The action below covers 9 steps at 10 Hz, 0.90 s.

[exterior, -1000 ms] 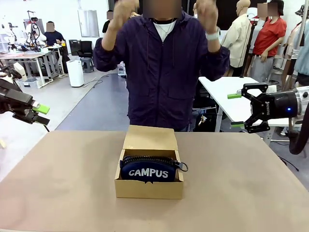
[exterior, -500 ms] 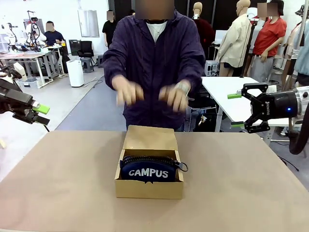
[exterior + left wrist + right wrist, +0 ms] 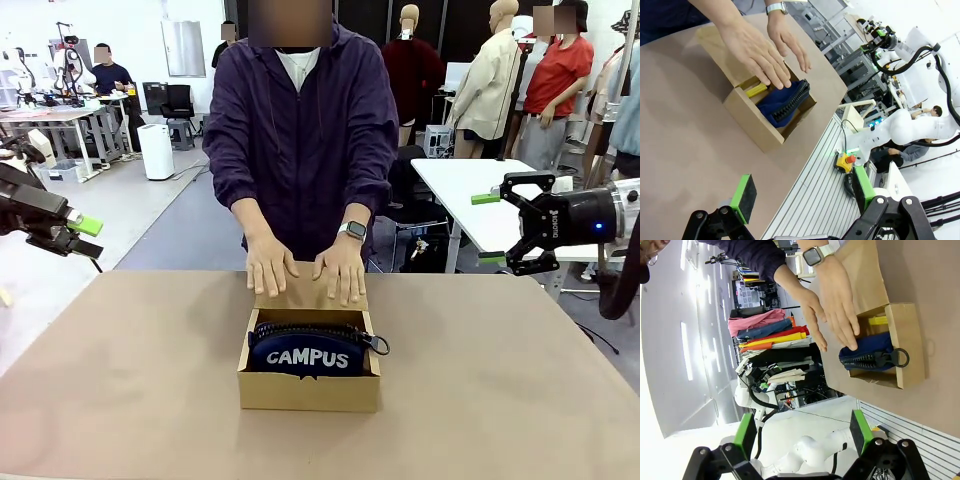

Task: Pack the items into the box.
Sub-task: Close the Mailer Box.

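The brown cardboard box point(image 3: 309, 385) stands mid-table with its flap lid point(image 3: 305, 292) laid back toward the person. A navy "CAMPUS" pouch point(image 3: 308, 352) stands inside it. Both of the person's hands point(image 3: 342, 270) hover palms down above the flap. Beside the pouch, in the left wrist view, lies the yellow knife point(image 3: 756, 90), and it appears again as a yellow strip point(image 3: 877, 320) in the right wrist view. My left gripper point(image 3: 82, 236) hovers open off the table's left edge. My right gripper point(image 3: 490, 228) hangs open beyond the right side, high and far from the box.
Wide bare tabletop point(image 3: 500, 400) lies on both sides of the box. A white table point(image 3: 470, 195) stands behind at right. Other people and workbenches fill the room farther back.
The person's hands came down from head height and now hover above the box's flap. Both arms stayed still with their jaws apart.
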Tool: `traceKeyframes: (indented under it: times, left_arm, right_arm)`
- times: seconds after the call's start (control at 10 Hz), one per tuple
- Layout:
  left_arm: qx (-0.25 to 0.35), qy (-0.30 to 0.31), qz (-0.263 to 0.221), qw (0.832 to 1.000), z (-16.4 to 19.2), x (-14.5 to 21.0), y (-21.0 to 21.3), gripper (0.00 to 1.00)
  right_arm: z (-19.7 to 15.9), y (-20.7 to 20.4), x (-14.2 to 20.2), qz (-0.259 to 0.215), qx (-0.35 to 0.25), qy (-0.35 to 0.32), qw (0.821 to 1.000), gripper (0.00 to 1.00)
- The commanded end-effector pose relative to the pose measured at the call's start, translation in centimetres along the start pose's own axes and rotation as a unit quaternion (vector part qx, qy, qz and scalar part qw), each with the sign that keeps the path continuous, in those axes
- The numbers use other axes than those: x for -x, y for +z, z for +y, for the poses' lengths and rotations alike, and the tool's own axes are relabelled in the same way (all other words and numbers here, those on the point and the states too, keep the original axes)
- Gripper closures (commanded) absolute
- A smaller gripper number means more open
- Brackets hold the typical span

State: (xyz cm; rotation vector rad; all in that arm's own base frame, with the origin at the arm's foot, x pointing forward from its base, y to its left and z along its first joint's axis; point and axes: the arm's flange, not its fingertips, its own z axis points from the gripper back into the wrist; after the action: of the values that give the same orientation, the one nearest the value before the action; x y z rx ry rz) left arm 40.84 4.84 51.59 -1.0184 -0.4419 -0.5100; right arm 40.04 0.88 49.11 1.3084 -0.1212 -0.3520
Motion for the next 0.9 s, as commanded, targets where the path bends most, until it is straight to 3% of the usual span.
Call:
traceKeyframes:
  times: [0.0, 0.1, 0.2, 0.4, 0.7, 0.8]
  left_arm:
    - [0.002, -0.003, 0.004, 1.0, -0.2, 0.1, 0.2, 0.0]
    - [0.0, 0.0, 0.0, 1.0, 0.0, 0.0, 0.0, 0.0]
    - [-0.005, 0.014, 0.077, 0.997, 0.1, -3.3, -0.8, 0.0]
    - [-0.046, 0.041, 0.16, 0.985, 1.2, -9.1, -4.6, 0.0]
    - [-0.13, 0.153, 0.174, 0.964, 6.2, -12.5, -9.8, 0.0]
    - [-0.123, 0.166, 0.18, 0.962, 7.4, -12.4, -10.9, 0.0]
  right_arm:
    - [0.4, 0.3, -0.4, 0.006, 0.0, 0.004, 1.0, 0.0]
    - [0.0, 0.0, 0.0, 0.0, 0.0, 0.0, 1.0, 0.0]
    - [1.0, -1.9, -0.8, 0.024, 0.072, -0.026, 0.997, 0.0]
    - [1.6, -6.4, -3.3, 0.095, 0.196, -0.028, 0.976, 0.0]
    - [-0.2, -11.4, -7.0, 0.09, 0.3, -0.042, 0.949, 0.0]
    - [-0.7, -12.2, -7.7, 0.078, 0.303, -0.034, 0.949, 0.0]
